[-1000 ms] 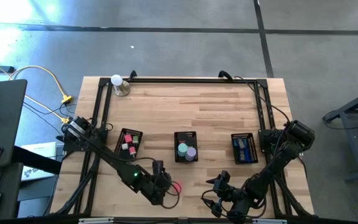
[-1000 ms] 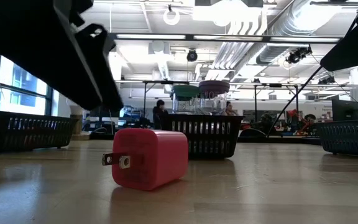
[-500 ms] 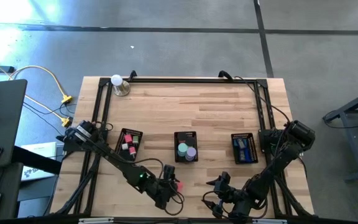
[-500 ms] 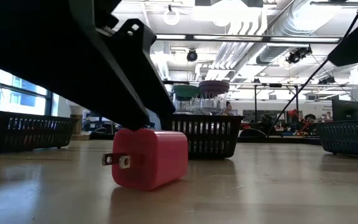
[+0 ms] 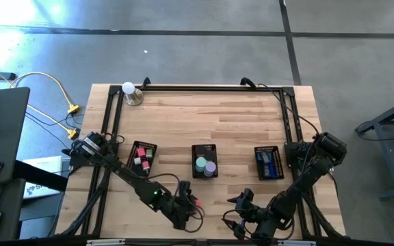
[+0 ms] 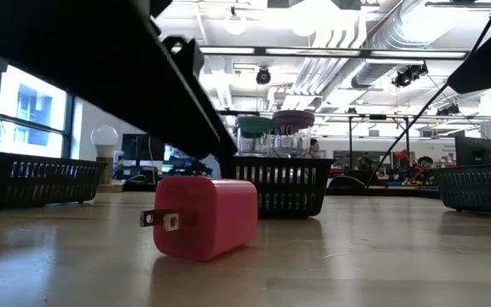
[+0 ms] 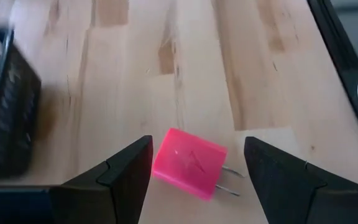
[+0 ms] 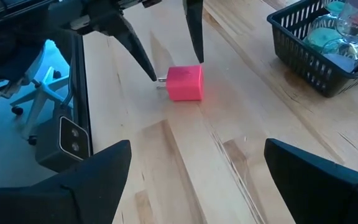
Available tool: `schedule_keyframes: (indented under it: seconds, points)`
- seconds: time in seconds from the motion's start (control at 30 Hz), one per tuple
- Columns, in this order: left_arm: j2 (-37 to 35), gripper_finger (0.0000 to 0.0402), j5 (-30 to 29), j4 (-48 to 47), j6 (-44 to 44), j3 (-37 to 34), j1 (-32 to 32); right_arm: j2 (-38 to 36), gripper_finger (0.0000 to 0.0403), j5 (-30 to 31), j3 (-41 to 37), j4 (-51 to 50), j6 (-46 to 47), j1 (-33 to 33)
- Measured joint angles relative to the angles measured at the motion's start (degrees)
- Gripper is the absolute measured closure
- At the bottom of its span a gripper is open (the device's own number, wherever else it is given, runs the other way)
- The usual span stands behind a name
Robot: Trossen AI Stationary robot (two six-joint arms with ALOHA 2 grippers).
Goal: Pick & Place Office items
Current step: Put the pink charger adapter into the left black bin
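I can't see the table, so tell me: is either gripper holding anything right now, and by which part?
Nothing is held. The left gripper hangs open around the pink plug block without touching it. The right gripper waits open, empty.

Left pincer [image 7: 197, 168] hangs low, jaws apart; right pincer [image 8: 197, 180] waits open.

We see the left gripper [image 7: 194, 171] now over the pink plug adapter [image 5: 194, 202], open fingers straddling it; a second ago it sat just left of it.
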Motion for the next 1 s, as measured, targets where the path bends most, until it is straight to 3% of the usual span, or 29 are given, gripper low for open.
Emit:
schedule_keyframes:
  seconds: [0.17,0.4,0.8,1.0]
  points:
    - [0.0,0.0156,0.1,-0.1,-18.3,0.0,0.6,0.0,0.0046,0.0,0.0,0.0,0.0,0.0]
    - [0.0,0.0156,5.9,0.1,-33.2,0.0,1.1,0.0,0.0046,0.0,0.0,-0.1,-0.1,0.0]
    - [0.0,0.0156,9.1,-0.2,-35.6,0.0,2.5,0.0,0.0046,0.0,0.0,0.0,-0.1,1.2]
    - [0.0,0.0156,17.9,-1.2,-41.3,0.0,3.6,0.0,0.0046,0.0,0.0,0.0,-0.1,1.5]
